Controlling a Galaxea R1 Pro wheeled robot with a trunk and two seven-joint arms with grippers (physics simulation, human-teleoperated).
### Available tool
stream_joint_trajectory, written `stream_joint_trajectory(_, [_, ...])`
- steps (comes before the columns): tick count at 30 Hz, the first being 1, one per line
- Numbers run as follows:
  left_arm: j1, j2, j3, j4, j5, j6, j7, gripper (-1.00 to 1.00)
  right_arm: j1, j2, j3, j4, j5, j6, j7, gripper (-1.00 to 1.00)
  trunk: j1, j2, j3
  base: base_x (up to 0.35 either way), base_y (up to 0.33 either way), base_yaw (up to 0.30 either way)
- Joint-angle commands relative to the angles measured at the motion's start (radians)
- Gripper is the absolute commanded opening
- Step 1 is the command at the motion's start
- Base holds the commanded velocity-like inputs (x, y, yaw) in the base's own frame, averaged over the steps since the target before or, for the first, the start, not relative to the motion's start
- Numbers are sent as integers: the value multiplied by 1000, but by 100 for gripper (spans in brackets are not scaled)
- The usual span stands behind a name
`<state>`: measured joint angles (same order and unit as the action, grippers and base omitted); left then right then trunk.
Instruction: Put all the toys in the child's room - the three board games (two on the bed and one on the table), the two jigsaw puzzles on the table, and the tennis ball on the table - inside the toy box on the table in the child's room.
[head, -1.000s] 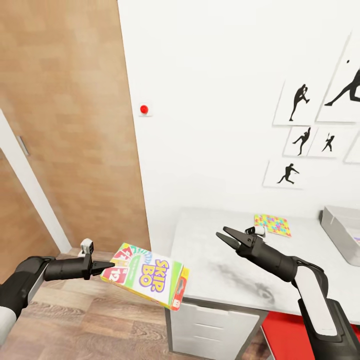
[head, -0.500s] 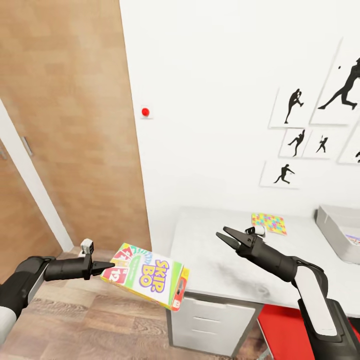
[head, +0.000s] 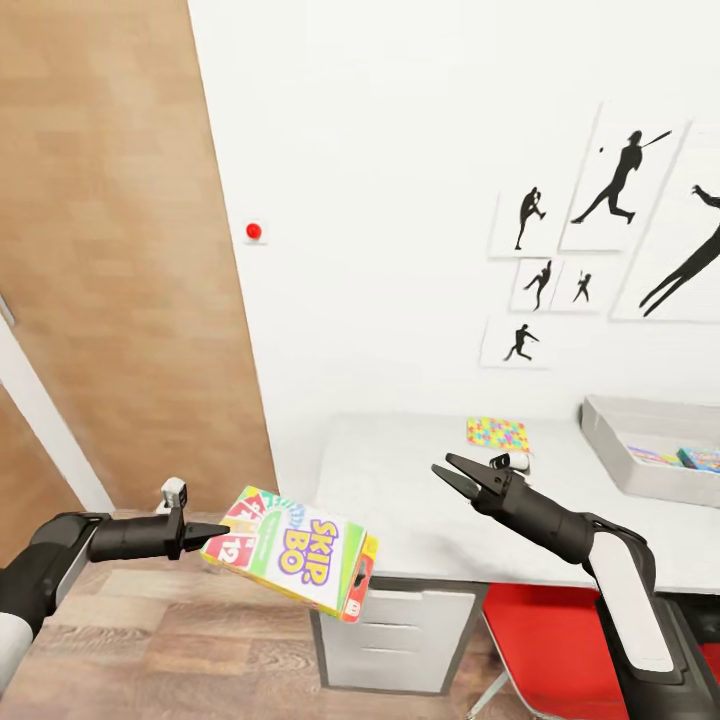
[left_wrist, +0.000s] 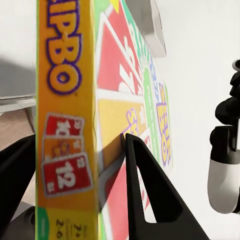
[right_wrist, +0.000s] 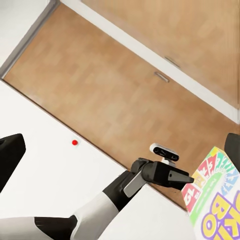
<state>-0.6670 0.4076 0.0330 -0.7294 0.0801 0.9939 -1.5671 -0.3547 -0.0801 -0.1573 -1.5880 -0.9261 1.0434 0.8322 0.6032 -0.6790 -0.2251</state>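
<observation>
One board game (head: 290, 548) — in left claw (head: 205, 531).

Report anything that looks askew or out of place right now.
Nothing looks damaged or spilled. The left tool holds the board game by one end, tilted, out over the floor short of the table. The right tool is open and empty.

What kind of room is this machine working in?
Probably a child's bedroom or playroom. A pale desk holds a bright jigsaw puzzle and a grey toy box, baseball-player silhouette prints hang on the white wall, and the left tool carries a Skip-Bo game.
</observation>
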Motion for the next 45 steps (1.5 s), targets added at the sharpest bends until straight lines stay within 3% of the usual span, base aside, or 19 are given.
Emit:
stream_joint_trajectory(1, [0, 0, 0, -1, 2, 10, -4, -100, -1, 0, -1, 0, 4, 4, 5, 100, -4, 6, 2, -1, 0, -254])
stream_joint_trajectory(23, [0, 0, -1, -1, 1, 9, -4, -100, -1, 0, 0, 0, 4, 4, 8, 100, -88, 160, 79, -80, 0, -248])
stream_joint_trajectory(40, [0, 0, 0, -1, -2, 8, -4, -100, -1, 0, -1, 0, 4, 4, 9, 100, -153, 279, 133, 0, 0, -20])
stream_joint_trajectory(45, [0, -1, 0, -1, -2, 8, -4, -100, -1, 0, -1, 0, 4, 4, 10, 100, -153, 279, 133, 0, 0, 0])
